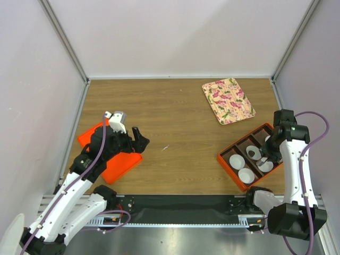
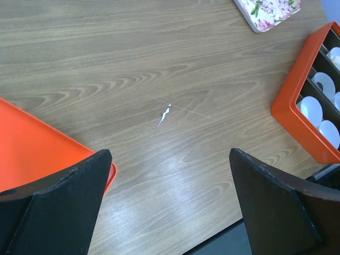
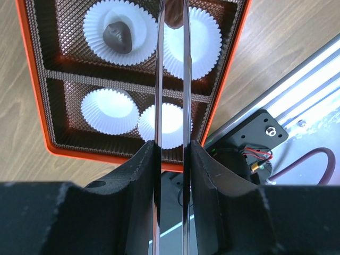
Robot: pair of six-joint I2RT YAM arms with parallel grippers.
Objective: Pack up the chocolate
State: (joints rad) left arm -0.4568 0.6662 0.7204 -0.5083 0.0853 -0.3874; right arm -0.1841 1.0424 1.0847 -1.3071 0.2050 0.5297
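Observation:
One dark chocolate (image 3: 117,36) lies in a white paper cup (image 3: 101,21) in the orange compartment box (image 3: 32,79). My right gripper (image 3: 171,146) is shut on a pair of thin metal tongs (image 3: 159,79). A second brown chocolate (image 3: 173,16) sits between the tong tips, above the neighbouring cup (image 3: 202,42). In the top view this gripper (image 1: 270,154) hovers over the box (image 1: 228,162) at the right. My left gripper (image 1: 139,139) stands wide open over bare wood beside an orange tray (image 1: 119,164), with nothing between its fingers (image 2: 69,196).
A flowered tray (image 1: 228,100) lies at the back right. Two empty white cups (image 3: 109,109) fill the box's nearer compartment. A small white scrap (image 2: 164,114) lies mid-table. The orange box (image 2: 297,106) is close to the table's front edge, beside the black rail (image 1: 186,204).

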